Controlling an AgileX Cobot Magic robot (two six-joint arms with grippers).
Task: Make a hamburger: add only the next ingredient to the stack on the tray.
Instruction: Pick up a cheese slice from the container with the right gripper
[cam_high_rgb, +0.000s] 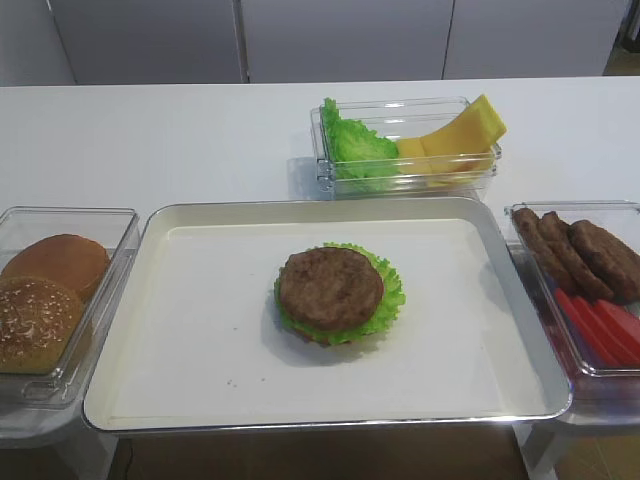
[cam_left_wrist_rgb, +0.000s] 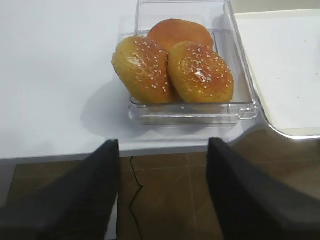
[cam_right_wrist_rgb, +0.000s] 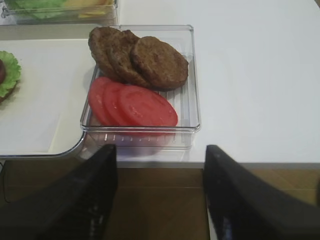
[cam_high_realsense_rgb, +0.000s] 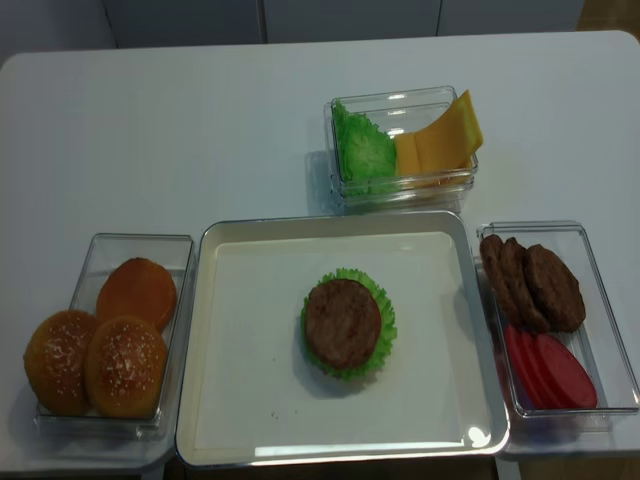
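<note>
The stack (cam_high_rgb: 332, 290) (cam_high_realsense_rgb: 343, 322), a round brown patty over ruffled green lettuce, lies mid-tray; its lettuce edge (cam_right_wrist_rgb: 7, 75) shows at the left of the right wrist view. The metal tray (cam_high_rgb: 150, 320) (cam_high_realsense_rgb: 215, 350) has cream lining. Yellow cheese slices (cam_high_rgb: 462, 140) (cam_high_realsense_rgb: 440, 140) lean in the far clear tub beside spare lettuce. My right gripper (cam_right_wrist_rgb: 160, 155) is open and empty, hanging off the table's front edge before the patty and tomato tub. My left gripper (cam_left_wrist_rgb: 162, 150) is open and empty too, off the front edge before the bun tub. Neither gripper shows in the high views.
A tub of buns (cam_high_rgb: 50, 295) (cam_left_wrist_rgb: 180, 70) (cam_high_realsense_rgb: 105, 340) stands left of the tray. Right of it, a tub (cam_high_rgb: 590, 285) (cam_right_wrist_rgb: 142, 80) (cam_high_realsense_rgb: 545, 310) holds dark patties and red tomato slices. The cheese and lettuce tub (cam_high_rgb: 405, 145) (cam_high_realsense_rgb: 400, 145) sits behind the tray.
</note>
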